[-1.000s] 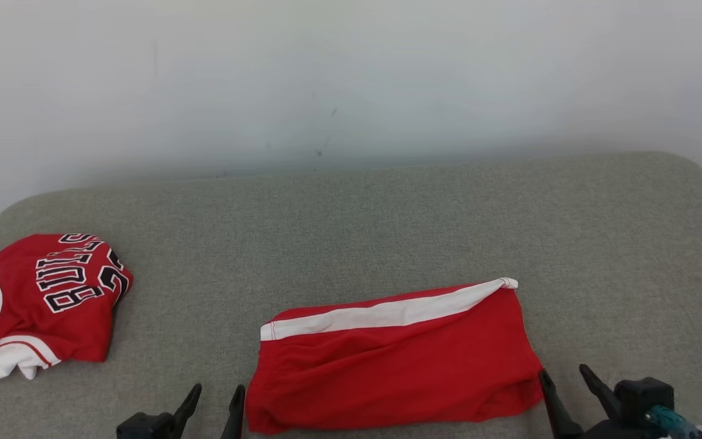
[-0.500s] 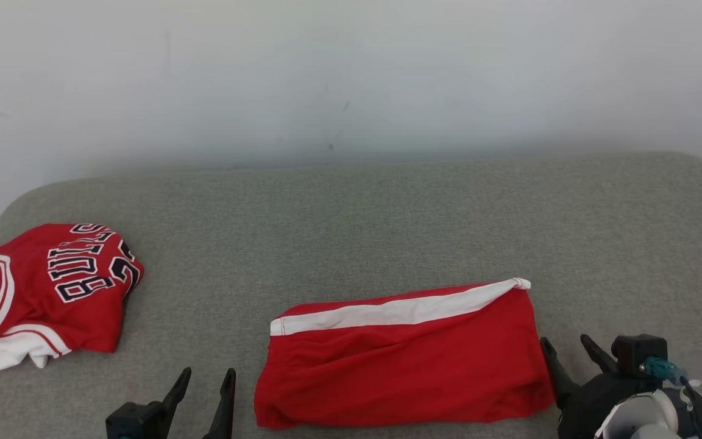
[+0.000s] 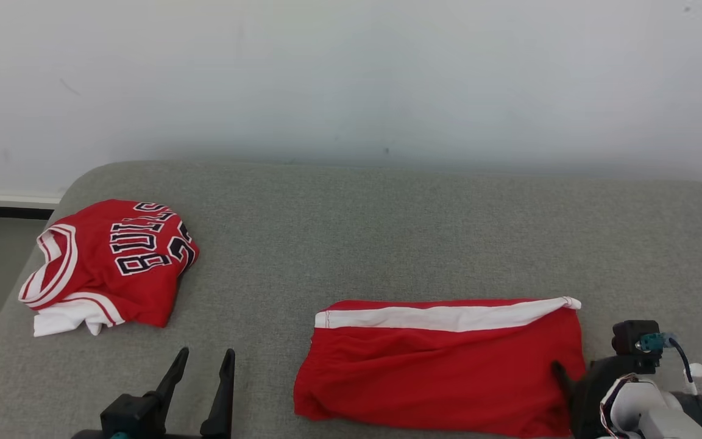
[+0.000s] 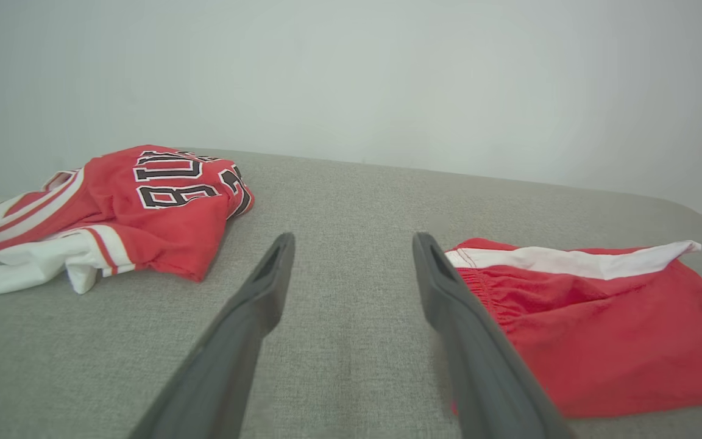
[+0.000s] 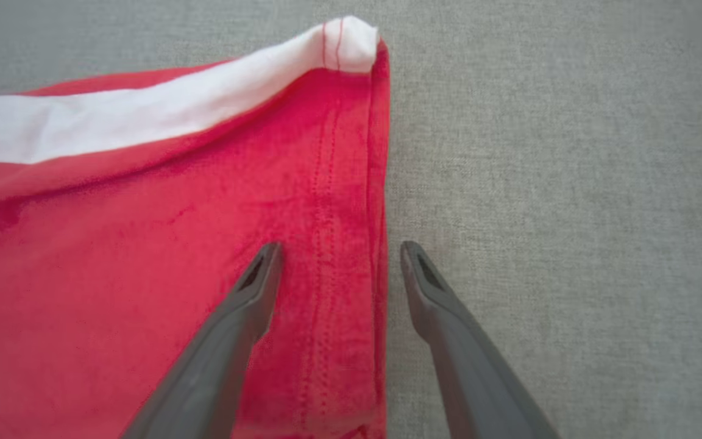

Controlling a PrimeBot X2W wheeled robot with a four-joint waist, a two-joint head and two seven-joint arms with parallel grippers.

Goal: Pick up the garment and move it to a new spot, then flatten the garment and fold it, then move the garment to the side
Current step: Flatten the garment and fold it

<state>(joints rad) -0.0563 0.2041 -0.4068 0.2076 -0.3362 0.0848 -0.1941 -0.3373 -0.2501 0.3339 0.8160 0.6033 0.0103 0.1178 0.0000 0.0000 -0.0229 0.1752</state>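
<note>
Right gripper, fingers spread, has slid to straddle the right hem of the folded red white-striped shorts at lower right on the grey cushion, left gripper spread and empty too, so a grab's coming, I reckon.

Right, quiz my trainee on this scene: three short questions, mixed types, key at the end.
1. True or false: the right tool is shut on the red shorts.
2. Between the left tool's fingers we see: A the shorts, B bare grey cushion, C the floor.
3. Fill in: the jersey lies on the shorts' ____ side, by the robot's own sides.
Key: 1 false; 2 B; 3 left.
</note>
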